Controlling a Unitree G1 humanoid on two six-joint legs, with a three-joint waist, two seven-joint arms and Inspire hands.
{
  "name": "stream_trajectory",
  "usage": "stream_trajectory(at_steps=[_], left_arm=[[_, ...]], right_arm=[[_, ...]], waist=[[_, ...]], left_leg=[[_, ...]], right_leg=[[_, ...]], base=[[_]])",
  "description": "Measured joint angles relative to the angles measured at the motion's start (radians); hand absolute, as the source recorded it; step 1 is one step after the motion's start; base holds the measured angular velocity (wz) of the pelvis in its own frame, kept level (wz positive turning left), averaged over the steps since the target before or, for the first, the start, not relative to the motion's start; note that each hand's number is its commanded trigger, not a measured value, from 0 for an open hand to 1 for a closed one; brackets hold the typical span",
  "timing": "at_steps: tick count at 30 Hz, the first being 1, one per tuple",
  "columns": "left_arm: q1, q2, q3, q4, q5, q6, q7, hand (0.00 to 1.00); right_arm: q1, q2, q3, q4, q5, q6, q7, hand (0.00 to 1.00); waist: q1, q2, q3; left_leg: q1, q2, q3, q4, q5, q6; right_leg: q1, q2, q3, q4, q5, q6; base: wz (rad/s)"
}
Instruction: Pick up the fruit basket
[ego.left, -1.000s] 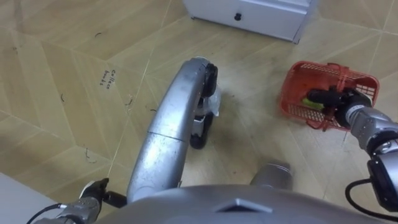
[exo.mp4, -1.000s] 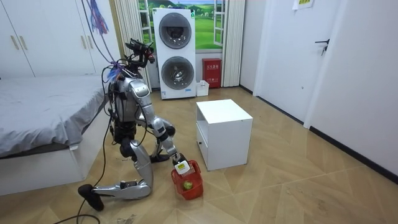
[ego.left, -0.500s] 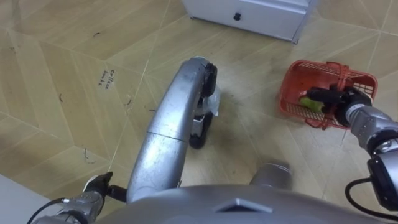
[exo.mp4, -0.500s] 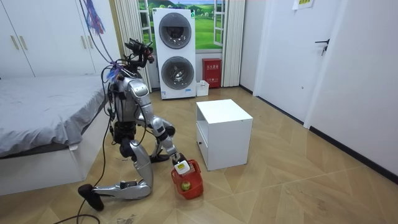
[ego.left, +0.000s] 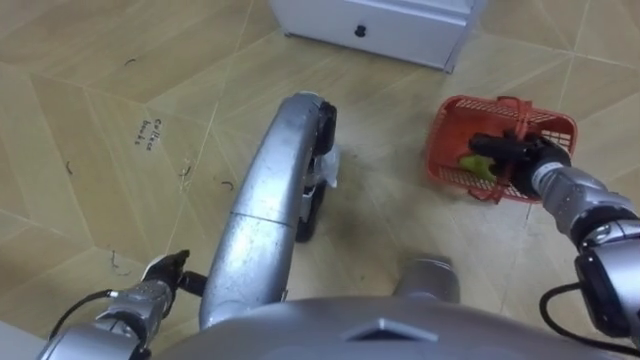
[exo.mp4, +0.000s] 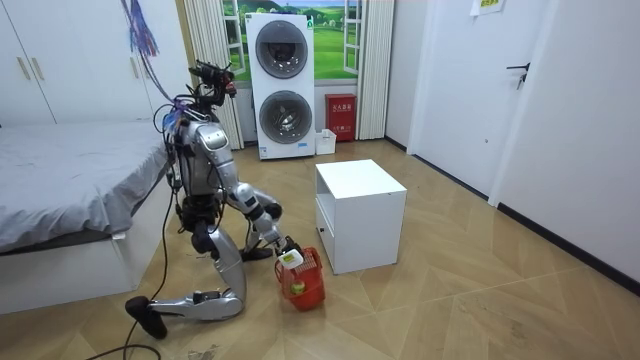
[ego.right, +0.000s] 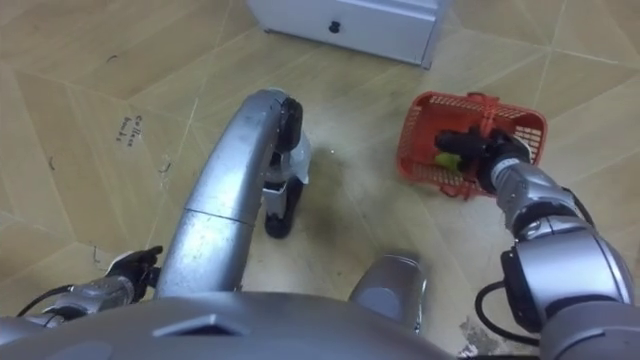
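Note:
The fruit basket (ego.left: 452, 132) is red plastic mesh with a hoop handle and holds a green fruit (ego.left: 472, 163). It is to my front right, just before the white cabinet. My right hand (ego.left: 515, 155) is shut on the handle above the basket's middle. In the room view the basket (exo.mp4: 306, 287) hangs tilted from that hand (exo.mp4: 287, 253), its bottom close to the floor. My left hand (ego.left: 165, 272) hangs low at my left side with relaxed fingers and holds nothing. I kneel on one knee beside the cabinet.
A white cabinet (ego.left: 380, 25) with a drawer knob stands right behind the basket, also seen in the room view (exo.mp4: 360, 215). A bed (exo.mp4: 60, 200) is at the room view's left and stacked washing machines (exo.mp4: 280, 85) stand at the back wall.
My trunk has straightened toward the room view's left, shifting the eye view. My right hand has moved lower, still holding the basket. The left hand stays low.

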Motion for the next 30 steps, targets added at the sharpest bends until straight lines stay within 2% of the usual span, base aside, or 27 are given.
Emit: stream_trajectory(at_steps=[3, 4, 6, 7, 9, 10, 12, 13, 14, 15, 16, 17, 18, 19, 20, 21, 22, 23, 24, 25, 26, 27, 29, 30], left_arm=[[-0.009, -0.002, 0.036, 0.001, 0.003, 0.009, -0.019, 0.0], [-0.019, -0.003, 0.038, 0.004, -0.001, 0.015, -0.02, 0.0], [-0.026, -0.003, 0.044, 0.004, -0.001, 0.02, -0.019, 0.0], [-0.032, -0.002, 0.072, 0.004, 0.0, 0.025, -0.019, 0.0], [-0.041, -0.001, 0.117, 0.001, -0.001, 0.025, -0.018, 0.0], [-0.041, -0.001, 0.143, -0.009, -0.001, 0.024, -0.016, 0.0], [-0.045, -0.006, 0.153, -0.014, -0.001, 0.026, -0.012, 0.0], [-0.044, -0.012, 0.16, -0.018, -0.001, 0.03, -0.011, 0.0], [-0.035, -0.014, 0.178, -0.02, 0.0, 0.031, -0.01, 0.0], [-0.033, -0.014, 0.184, -0.021, 0.004, 0.031, -0.009, 0.0], [-0.025, -0.014, 0.192, -0.021, 0.005, 0.036, -0.007, 0.0], [-0.001, -0.014, 0.194, -0.035, 0.004, 0.041, -0.004, 0.0], [0.017, -0.015, 0.198, -0.046, 0.004, 0.042, -0.001, 0.0], [0.037, -0.016, 0.22, -0.057, 0.008, 0.042, 0.006, 0.0], [0.055, -0.014, 0.228, -0.063, 0.008, 0.042, 0.019, 0.0], [0.065, -0.014, 0.229, -0.072, 0.008, 0.042, 0.028, 0.0], [0.086, -0.016, 0.232, -0.088, 0.007, 0.039, 0.047, 0.0], [0.097, -0.015, 0.236, -0.095, 0.009, 0.039, 0.064, 0.0], [0.101, -0.011, 0.237, -0.095, 0.008, 0.039, 0.074, 0.0], [0.111, -0.003, 0.235, -0.099, 0.008, 0.04, 0.091, 0.0], [0.123, -0.006, 0.242, -0.112, 0.02, 0.045, 0.104, 0.0], [0.129, -0.008, 0.248, -0.116, 0.026, 0.046, 0.109, 0.0], [0.142, -0.012, 0.257, -0.137, 0.027, 0.049, 0.116, 0.0], [0.143, -0.013, 0.263, -0.145, 0.027, 0.05, 0.12, 0.0]], right_arm=[[-0.008, -0.001, -0.004, -0.035, 0.013, 0.019, 0.021, 1.0], [-0.008, -0.002, -0.005, -0.059, 0.018, 0.025, 0.03, 1.0], [-0.008, -0.001, -0.006, -0.092, 0.037, 0.039, 0.041, 1.0], [-0.008, 0.006, -0.009, -0.107, 0.038, 0.039, 0.044, 1.0], [-0.008, 0.011, -0.01, -0.141, 0.038, 0.05, 0.046, 1.0], [-0.008, 0.01, -0.011, -0.183, 0.038, 0.062, 0.047, 1.0], [-0.008, 0.01, -0.01, -0.221, 0.032, 0.066, 0.059, 1.0], [-0.007, 0.011, -0.01, -0.238, 0.032, 0.077, 0.068, 1.0], [0.003, 0.017, -0.01, -0.257, 0.033, 0.084, 0.075, 1.0], [0.014, 0.021, -0.01, -0.274, 0.033, 0.085, 0.079, 1.0], [0.04, 0.026, -0.01, -0.309, 0.034, 0.087, 0.089, 1.0], [0.053, 0.028, -0.011, -0.34, 0.035, 0.103, 0.106, 1.0], [0.063, 0.028, -0.013, -0.363, 0.037, 0.112, 0.111, 1.0], [0.102, 0.031, -0.028, -0.427, 0.039, 0.116, 0.125, 1.0], [0.144, 0.034, -0.033, -0.477, 0.036, 0.115, 0.142, 1.0], [0.162, 0.036, -0.035, -0.496, 0.033, 0.115, 0.149, 1.0], [0.196, 0.04, -0.041, -0.525, 0.031, 0.113, 0.162, 1.0], [0.221, 0.049, -0.043, -0.531, 0.022, 0.113, 0.17, 1.0], [0.232, 0.058, -0.044, -0.531, 0.009, 0.113, 0.169, 1.0], [0.255, 0.075, -0.041, -0.54, -0.004, 0.115, 0.169, 1.0], [0.283, 0.079, -0.04, -0.558, -0.014, 0.115, 0.171, 1.0], [0.294, 0.079, -0.04, -0.57, -0.03, 0.117, 0.171, 1.0], [0.339, 0.081, -0.037, -0.621, -0.04, 0.123, 0.171, 1.0], [0.343, 0.082, -0.037, -0.622, -0.041, 0.123, 0.171, 1.0]], waist=[[-0.003, -0.009, 0.0025], [-0.008, -0.011, 0.0025], [-0.012, -0.017, 0.0024], [-0.012, -0.025, 0.0006], [-0.013, -0.034, -0.0028], [-0.018, -0.034, -0.0045], [-0.015, -0.042, -0.0068], [-0.012, -0.045, -0.0094], [-0.007, -0.052, -0.0165], [-0.007, -0.054, -0.0186], [-0.01, -0.055, -0.023], [-0.011, -0.055, -0.0248], [-0.012, -0.053, -0.0262], [-0.013, -0.051, -0.0315], [-0.013, -0.052, -0.0372], [-0.013, -0.052, -0.0414], [-0.006, -0.043, -0.0478], [-0.003, -0.03, -0.0523], [-0.002, -0.028, -0.0533], [-0.002, -0.021, -0.0528], [-0.002, -0.011, -0.0532], [-0.002, -0.005, -0.0527], [-0.009, 0.009, -0.0544], [-0.013, 0.011, -0.0546]], left_leg=[[0.003, -0.007, -0.006, 0.007, -0.002, 0.001], [0.004, -0.018, -0.011, 0.011, -0.002, 0.0], [0.016, -0.022, -0.013, 0.018, -0.011, 0.004], [0.023, -0.023, -0.013, 0.02, -0.017, 0.007], [0.027, -0.023, -0.018, 0.02, -0.02, 0.01], [0.03, -0.021, -0.026, 0.018, -0.022, 0.015], [0.053, -0.004, -0.023, -0.01, -0.029, 0.028], [0.081, 0.007, -0.021, -0.049, -0.032, 0.034], [0.115, 0.017, -0.023, -0.096, -0.032, 0.037], [0.137, 0.021, -0.023, -0.122, -0.031, 0.041], [0.184, 0.024, -0.024, -0.184, -0.032, 0.05], [0.244, 0.026, -0.023, -0.253, -0.033, 0.058], [0.274, 0.027, -0.024, -0.289, -0.033, 0.061], [0.343, 0.025, -0.02, -0.368, -0.029, 0.075], [0.424, 0.024, -0.012, -0.455, -0.02, 0.092], [0.463, 0.027, -0.008, -0.496, -0.014, 0.101], [0.549, 0.035, 0.001, -0.588, -0.002, 0.118], [0.64, 0.043, 0.003, -0.672, 0.008, 0.127], [0.684, 0.044, 0.002, -0.713, 0.013, 0.129], [0.768, 0.045, -0.002, -0.788, 0.022, 0.129], [0.846, 0.046, -0.003, -0.856, 0.03, 0.128], [0.884, 0.046, -0.002, -0.891, 0.036, 0.127], [1.005, 0.048, -0.018, -1.038, 0.08, 0.112], [1.029, 0.053, -0.024, -1.072, 0.093, 0.106]], right_leg=[[0.008, 0.001, 0.004, 0.0, 0.0, 0.0], [0.016, 0.0, 0.004, -0.002, 0.0, 0.0], [0.033, -0.001, 0.005, -0.008, 0.0, 0.0], [0.043, 0.0, 0.005, -0.015, 0.0, 0.0], [0.051, 0.014, 0.005, -0.032, 0.0, 0.0], [0.052, 0.034, 0.009, -0.052, 0.0, 0.0], [0.051, 0.054, 0.026, -0.109, 0.0, 0.001], [0.052, 0.057, 0.025, -0.177, 0.0, 0.001], [0.058, 0.058, 0.021, -0.263, 0.0, 0.002], [0.07, 0.06, 0.014, -0.316, 0.001, 0.003], [0.105, 0.061, -0.004, -0.44, 0.006, 0.011], [0.135, 0.063, -0.011, -0.569, 0.037, 0.024], [0.148, 0.063, -0.015, -0.626, 0.068, 0.024], [0.173, 0.063, -0.028, -0.727, 0.17, 0.005], [0.192, 0.063, -0.034, -0.801, 0.315, -0.013], [0.195, 0.063, -0.033, -0.828, 0.399, -0.017], [0.195, 0.074, -0.024, -0.878, 0.595, -0.022], [0.193, 0.095, -0.022, -0.902, 0.716, 0.009], [0.185, 0.11, -0.025, -0.896, 0.709, 0.014], [0.165, 0.141, -0.034, -0.854, 0.634, 0.005], [0.136, 0.159, -0.063, -0.836, 0.542, -0.001], [0.12, 0.16, -0.079, -0.84, 0.502, -0.001], [0.054, 0.155, -0.145, -0.943, 0.369, -0.008], [0.042, 0.155, -0.161, -0.99, 0.344, -0.009]], base=[[-0.04], [0.0], [-0.05], [-0.05], [-0.02], [-0.13], [-0.25], [-0.39], [-0.41], [-0.35], [-0.39], [-0.44], [-0.48], [-0.33], [-0.22], [-0.19], [-0.22], [-0.27], [-0.23], [-0.21], [-0.22], [-0.25], [-0.14], [-0.13]])
